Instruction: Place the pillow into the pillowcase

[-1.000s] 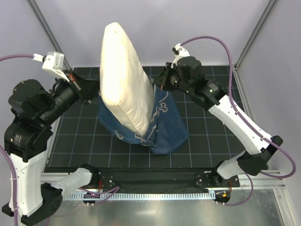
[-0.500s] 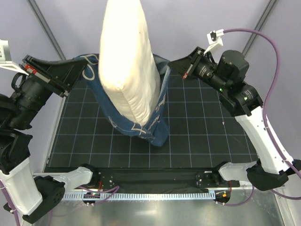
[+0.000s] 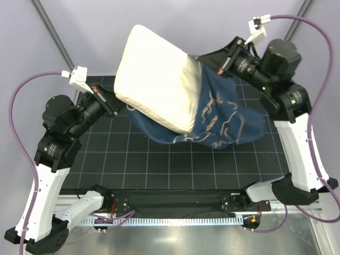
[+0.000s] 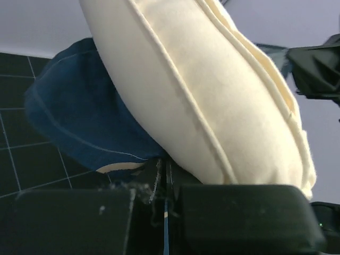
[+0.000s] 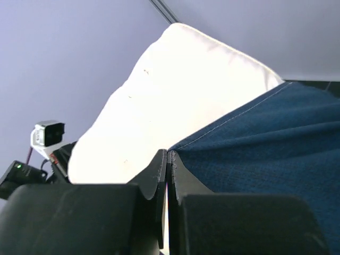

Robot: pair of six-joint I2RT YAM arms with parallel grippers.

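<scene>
The cream-white pillow (image 3: 159,79) is lifted off the mat and tilted, its lower end inside the navy pillowcase (image 3: 226,119), whose closed end hangs to the right. My left gripper (image 3: 116,104) is shut on the case's open hem at the pillow's left side. My right gripper (image 3: 215,59) is shut on the hem at the upper right. In the left wrist view the pillow (image 4: 212,95) bulges over the blue pillowcase (image 4: 79,117) above my gripper (image 4: 164,166). In the right wrist view my gripper (image 5: 168,154) pinches the pillowcase (image 5: 265,143) edge beside the pillow (image 5: 175,90).
A black gridded mat (image 3: 159,159) covers the table below the hanging fabric. Grey walls and frame posts (image 3: 50,32) stand close behind and at the sides. The arm bases and a cable rail (image 3: 175,219) line the near edge.
The pillow has tipped from upright to leaning left. The case's closed end has swung out to the right. My left gripper has come down and inward; the right one has risen.
</scene>
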